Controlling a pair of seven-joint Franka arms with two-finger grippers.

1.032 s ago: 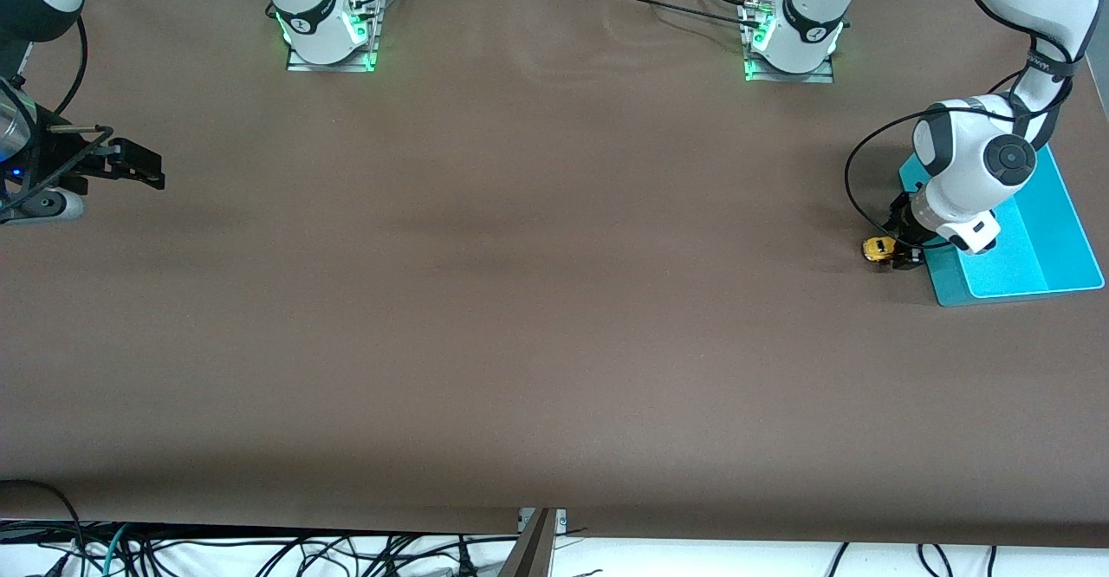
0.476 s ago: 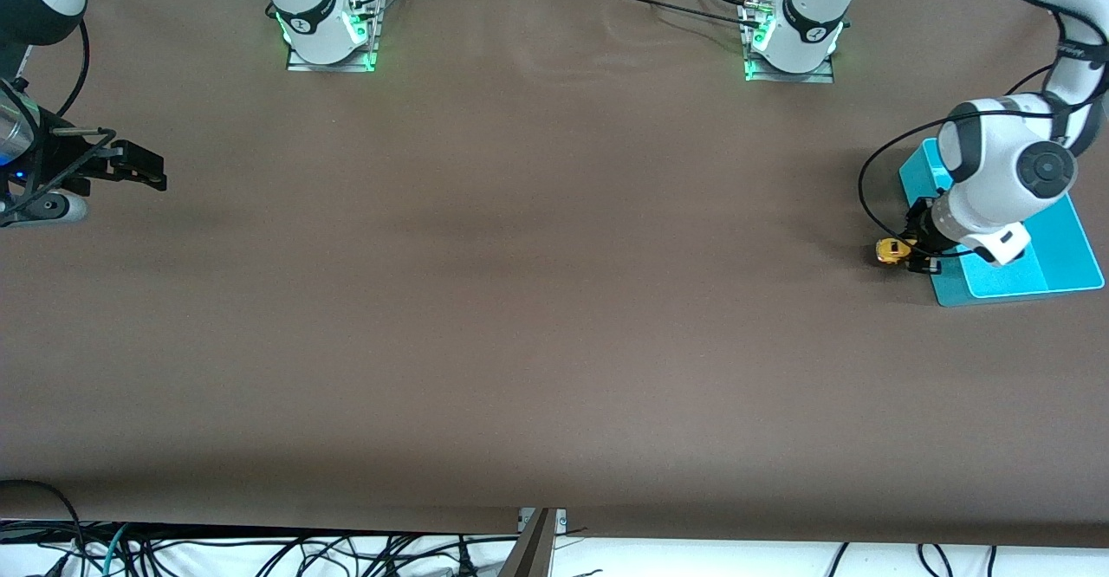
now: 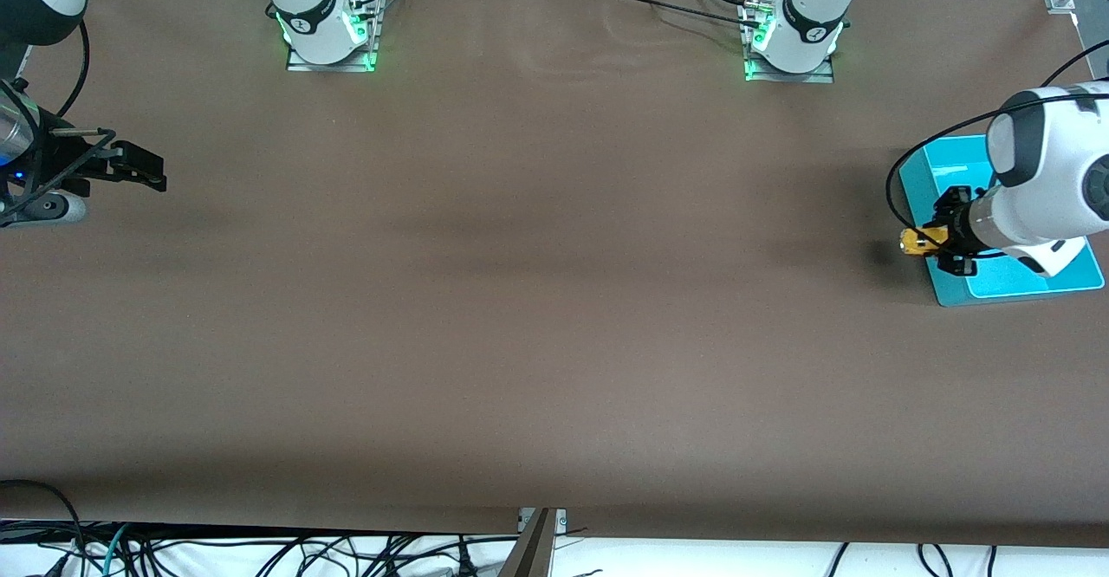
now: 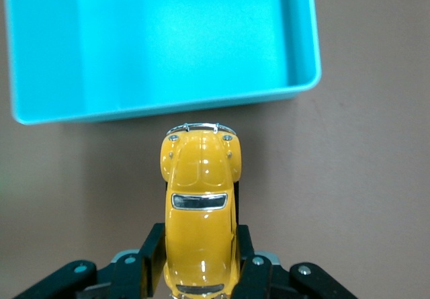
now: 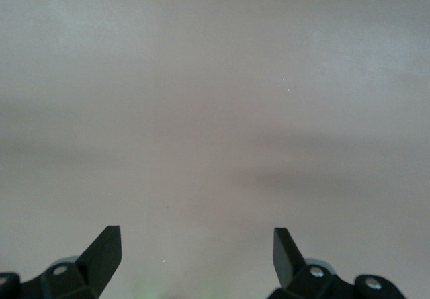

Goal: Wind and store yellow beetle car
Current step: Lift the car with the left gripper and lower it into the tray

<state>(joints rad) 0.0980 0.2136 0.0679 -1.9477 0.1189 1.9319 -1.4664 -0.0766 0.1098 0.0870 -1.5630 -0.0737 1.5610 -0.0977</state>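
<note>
My left gripper is shut on the yellow beetle car and holds it in the air over the table, just at the edge of the teal tray. In the left wrist view the car sits between the gripper fingers, its nose pointing at the tray's rim. The tray's inside shows nothing in it. My right gripper waits open and empty over the table at the right arm's end. The right wrist view shows its gripper over bare cloth.
A brown cloth covers the table. The two arm bases stand along the edge farthest from the front camera. Cables hang below the edge nearest it.
My left gripper has carried the car toward the teal tray and raised it off the cloth. The right arm has not moved.
</note>
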